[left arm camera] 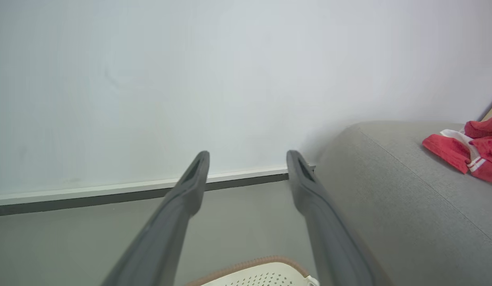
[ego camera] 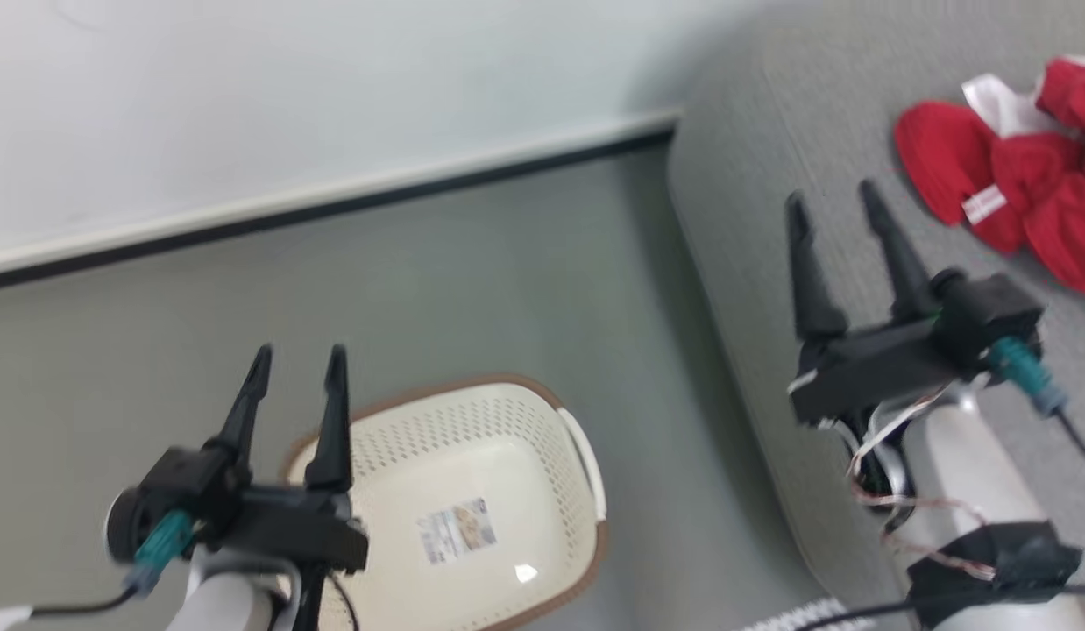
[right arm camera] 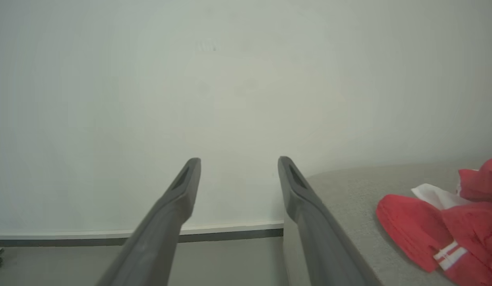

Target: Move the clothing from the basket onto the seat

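Clothing: the red clothing [ego camera: 1016, 184] with white bits lies in a crumpled heap on the seat, up at 2 o'clock in the head view; nothing holds it
Seat: the big grey seat [ego camera: 770, 289] runs down the 3 o'clock side, and its rounded edge meets the floor beside the basket
Basket: the cream basket [ego camera: 455, 421] with a brown rim stands on the floor at 6 o'clock, well apart from the clothing; its bare bottom shows
Sticker: a small label sticker [ego camera: 456, 530] sits flat on the basket's bottom; it has a little picture and some print, too blurry to read
White patch: a small white patch [ego camera: 983, 203] sits on the red cloth at its 7 o'clock edge; in the right wrist view it has thin red lines [right arm camera: 448, 252], and no words can be made out
Left gripper: the left gripper [ego camera: 299, 352] hangs at 7 o'clock, just over the basket's left rim, jaws spread apart with nothing between them
Right gripper: the right gripper [ego camera: 833, 193] hangs over the seat at 3 o'clock, near the clothing but not touching it, jaws spread apart and holding nothing
Left wrist view: the fingers [left arm camera: 190, 190] point at the wall, the basket rim [left arm camera: 262, 263] is at 6 o'clock, the clothing [left arm camera: 448, 149] at 3 o'clock
Right wrist view: the clothing [right arm camera: 413, 226] lies at 4 o'clock on the seat [right arm camera: 349, 190]
Wall: a pale wall [ego camera: 332, 88] with a dark strip [ego camera: 332, 206] along its foot stands at 11 o'clock
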Available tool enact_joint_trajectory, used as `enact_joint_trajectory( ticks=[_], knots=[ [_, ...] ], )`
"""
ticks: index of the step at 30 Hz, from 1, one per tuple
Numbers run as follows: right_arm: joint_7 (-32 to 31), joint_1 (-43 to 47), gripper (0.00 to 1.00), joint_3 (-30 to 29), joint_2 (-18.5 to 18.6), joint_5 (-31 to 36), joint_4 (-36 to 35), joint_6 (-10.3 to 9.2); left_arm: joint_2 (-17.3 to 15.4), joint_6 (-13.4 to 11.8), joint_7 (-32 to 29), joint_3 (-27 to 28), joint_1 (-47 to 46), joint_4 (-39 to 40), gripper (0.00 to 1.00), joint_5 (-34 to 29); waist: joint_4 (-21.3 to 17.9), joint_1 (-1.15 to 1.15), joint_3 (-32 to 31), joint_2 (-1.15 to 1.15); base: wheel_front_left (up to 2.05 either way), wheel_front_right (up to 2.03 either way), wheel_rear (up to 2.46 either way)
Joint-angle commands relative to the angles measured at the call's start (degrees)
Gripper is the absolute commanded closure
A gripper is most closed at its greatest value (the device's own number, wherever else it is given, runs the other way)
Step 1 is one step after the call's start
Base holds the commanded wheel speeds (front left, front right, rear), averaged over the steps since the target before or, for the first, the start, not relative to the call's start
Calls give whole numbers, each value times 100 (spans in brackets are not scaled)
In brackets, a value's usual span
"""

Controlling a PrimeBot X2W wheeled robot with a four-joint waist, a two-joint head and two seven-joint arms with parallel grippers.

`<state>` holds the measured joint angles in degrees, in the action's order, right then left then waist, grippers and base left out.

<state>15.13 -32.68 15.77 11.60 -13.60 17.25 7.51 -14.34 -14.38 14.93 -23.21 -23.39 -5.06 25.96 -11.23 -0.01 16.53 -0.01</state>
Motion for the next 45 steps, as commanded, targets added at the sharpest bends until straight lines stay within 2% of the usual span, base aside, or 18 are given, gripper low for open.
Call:
enact_joint_trajectory(
  ticks=[1,9,17,23,28,35,45],
  knots=[
    [7,246,0,154,37,11,-72,-4,-29,-54,28,142,342,130,0,-31,721,1,-772,1,0,0,0],
    [7,971,0,366,39,106,-457,-4,7,-106,30,664,1300,573,0,-279,982,1,-1173,1,0,0,0],
    [7,1815,0,420,91,250,-659,-4,98,215,31,975,2324,832,0,-584,1157,1,-1692,1,0,0,0],
    [6,2505,0,338,-29,417,-865,-4,347,350,30,1355,2952,998,0,-825,1273,1,-2024,1,0,0,0],
    [7,2955,0,245,-182,386,-960,-4,543,563,31,1598,3220,1080,0,-960,1310,1,-2172,1,0,0,0],
    [7,3063,0,270,-258,397,-1016,-4,698,874,31,1841,3409,1048,0,-1129,1224,1,-2226,1,0,0,0],
    [6,3266,0,104,-381,511,-1047,-4,837,1132,32,2051,3535,1025,0,-1545,1070,1,-2328,1,0,0,0]
  ],
)
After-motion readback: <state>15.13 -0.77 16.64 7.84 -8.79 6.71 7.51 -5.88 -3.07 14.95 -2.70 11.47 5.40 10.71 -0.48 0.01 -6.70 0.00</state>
